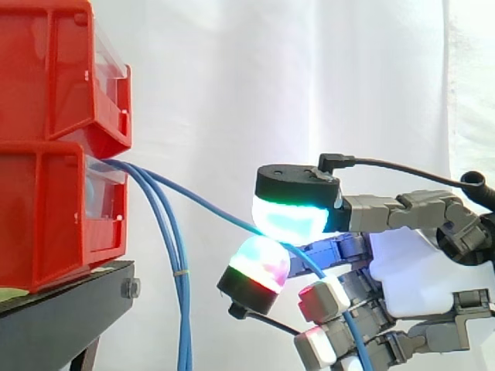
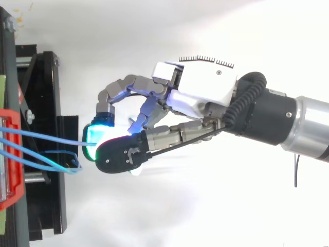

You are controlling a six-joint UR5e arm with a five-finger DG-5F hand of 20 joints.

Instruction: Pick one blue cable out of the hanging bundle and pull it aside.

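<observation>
Several thin blue cables come out of the lower red bin (image 1: 46, 216). Most of them hang straight down as a bundle (image 1: 182, 309), tied by a small band. One blue cable (image 1: 209, 205) runs apart from the bundle, slanting right into my hand (image 1: 421, 274), then drops below it. The hand is shut on this cable, which is pinched between a cyan-green pad (image 1: 290, 218) above and a magenta-green pad (image 1: 261, 261) below. From above, the same cable (image 2: 51, 140) stretches from the bin to the glowing fingertips of the hand (image 2: 205, 90).
Two red bins are stacked at the left, the upper one (image 1: 54, 69) on the lower, on a black stand (image 1: 66, 313). A white curtain hangs behind. The arm (image 2: 298, 123) comes in from the right.
</observation>
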